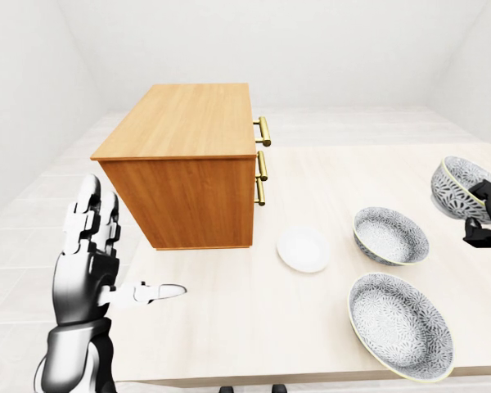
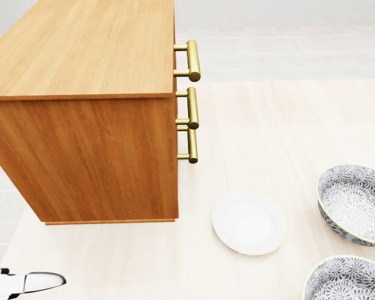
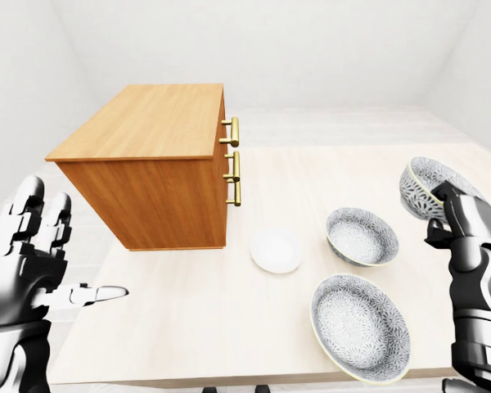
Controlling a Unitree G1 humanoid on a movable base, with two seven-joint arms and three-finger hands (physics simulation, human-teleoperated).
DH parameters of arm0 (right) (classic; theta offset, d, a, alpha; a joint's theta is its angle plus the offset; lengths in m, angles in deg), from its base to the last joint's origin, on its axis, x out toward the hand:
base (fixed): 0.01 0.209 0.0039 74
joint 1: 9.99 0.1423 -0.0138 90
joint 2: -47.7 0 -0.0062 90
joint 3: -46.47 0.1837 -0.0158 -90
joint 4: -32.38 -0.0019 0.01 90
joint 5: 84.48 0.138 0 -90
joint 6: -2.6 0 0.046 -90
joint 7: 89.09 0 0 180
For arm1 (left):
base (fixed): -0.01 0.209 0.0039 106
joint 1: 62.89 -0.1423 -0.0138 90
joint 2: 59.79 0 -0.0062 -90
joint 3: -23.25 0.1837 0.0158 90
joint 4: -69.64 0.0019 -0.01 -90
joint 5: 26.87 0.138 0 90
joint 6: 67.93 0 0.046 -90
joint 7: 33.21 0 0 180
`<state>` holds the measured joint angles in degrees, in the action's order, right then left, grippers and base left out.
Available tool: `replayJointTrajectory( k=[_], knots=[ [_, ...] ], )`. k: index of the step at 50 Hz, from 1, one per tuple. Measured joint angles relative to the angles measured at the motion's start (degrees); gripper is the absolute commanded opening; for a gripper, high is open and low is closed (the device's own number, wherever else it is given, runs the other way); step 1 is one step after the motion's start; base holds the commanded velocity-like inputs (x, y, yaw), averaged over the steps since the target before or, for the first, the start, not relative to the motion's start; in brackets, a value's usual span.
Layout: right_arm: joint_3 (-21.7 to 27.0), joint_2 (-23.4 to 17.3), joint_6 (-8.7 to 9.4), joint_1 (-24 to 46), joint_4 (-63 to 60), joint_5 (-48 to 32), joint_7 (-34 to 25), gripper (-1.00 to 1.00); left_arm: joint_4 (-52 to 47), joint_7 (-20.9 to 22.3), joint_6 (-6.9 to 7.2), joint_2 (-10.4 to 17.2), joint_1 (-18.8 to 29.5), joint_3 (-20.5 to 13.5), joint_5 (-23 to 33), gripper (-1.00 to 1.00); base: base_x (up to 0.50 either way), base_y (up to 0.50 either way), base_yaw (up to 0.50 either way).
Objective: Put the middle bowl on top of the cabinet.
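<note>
A wooden cabinet [image 1: 184, 123] with brass handles [image 1: 264, 133] stands on the left of the pale table [image 1: 229, 319]. My right hand [image 3: 452, 214] is shut on a small patterned bowl [image 3: 425, 184], held tilted above the table's right edge. A second patterned bowl [image 1: 390, 235] rests on the table right of a white plate [image 1: 303, 249]. Below them lies a larger, shallower patterned bowl [image 1: 399, 325]. My left hand [image 1: 106, 250] is raised at the lower left of the cabinet, open, fingers spread and holding nothing. In the head view only its pale fingertip [image 2: 40, 282] shows.
The cabinet's flat top is bare wood. White floor and walls surround the table. The table's near edge runs along the bottom of the eye views.
</note>
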<state>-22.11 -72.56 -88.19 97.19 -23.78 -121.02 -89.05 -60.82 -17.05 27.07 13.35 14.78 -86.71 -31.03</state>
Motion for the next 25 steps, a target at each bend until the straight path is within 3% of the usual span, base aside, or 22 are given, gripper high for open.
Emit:
replayJointTrajectory(
  k=[10, 25],
  knots=[
    [0.3, 2.5, 2.5, 2.6, -8.0, -2.5, -4.7, -1.0, 0.3, 0.4, 0.0, -0.1, -0.1, -0.4, -0.4, 1.0, 0.0, 0.0, 0.0],
    [-3.9, 6.2, 5.29, 10.4, -14.3, -8.0, -9.7, -1.0, -0.6, 1.0, 0.0, -0.4, -0.8, -0.9, -0.9, 1.0, 0.0, 0.0, 0.0]
  ],
)
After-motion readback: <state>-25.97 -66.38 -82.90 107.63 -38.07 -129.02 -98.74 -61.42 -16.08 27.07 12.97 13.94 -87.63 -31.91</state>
